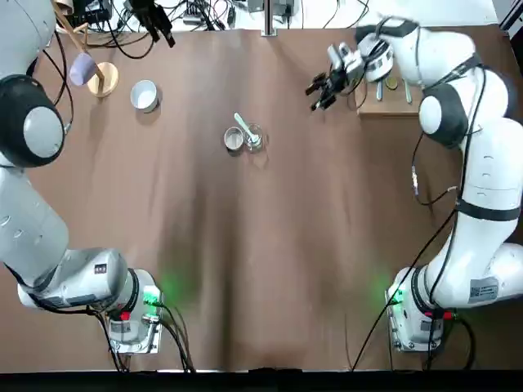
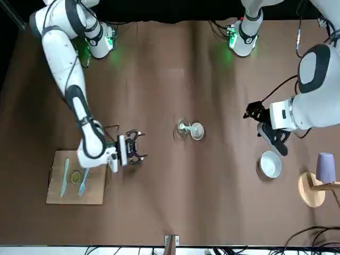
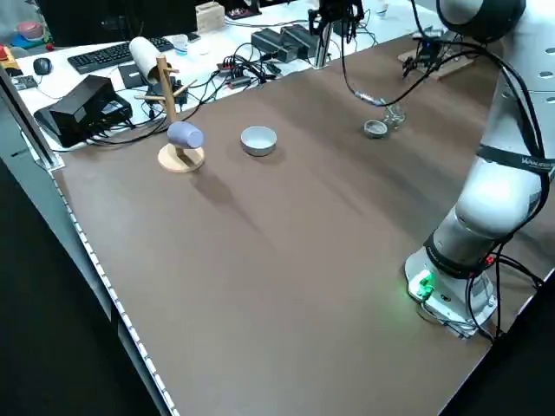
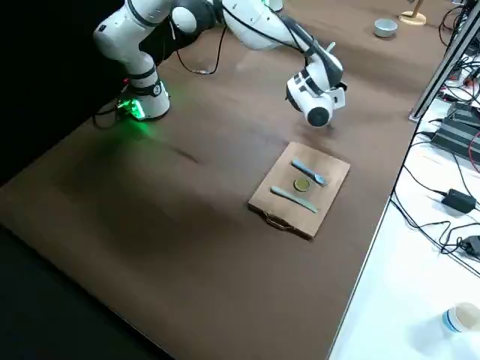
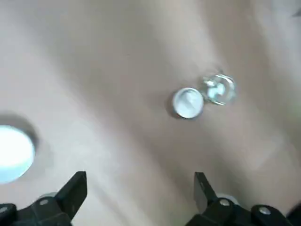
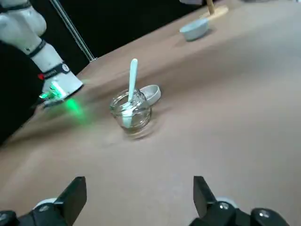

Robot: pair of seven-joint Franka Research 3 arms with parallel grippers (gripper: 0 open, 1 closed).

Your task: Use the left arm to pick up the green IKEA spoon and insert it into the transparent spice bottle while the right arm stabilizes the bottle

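Green IKEA spoon (image 6: 132,80) stands tilted inside the transparent spice bottle (image 6: 131,113), its end projecting above the rim. Bottle is upright near the middle of the desk (image 1: 212,269), just beside its lid (image 1: 234,139). Left gripper (image 5: 141,193): fingers apart, nothing between them; located above the desk on the left, near the white bowl (image 1: 145,96) and the wooden stand (image 1: 103,79) with a purple cup (image 1: 82,69) on it. Right gripper (image 6: 141,193): fingers apart, nothing between them; located above the desk near the wooden board (image 2: 77,183), which bears a teal knife (image 2: 65,177), a teal fork (image 2: 83,182) and a small round green item (image 2: 76,177).
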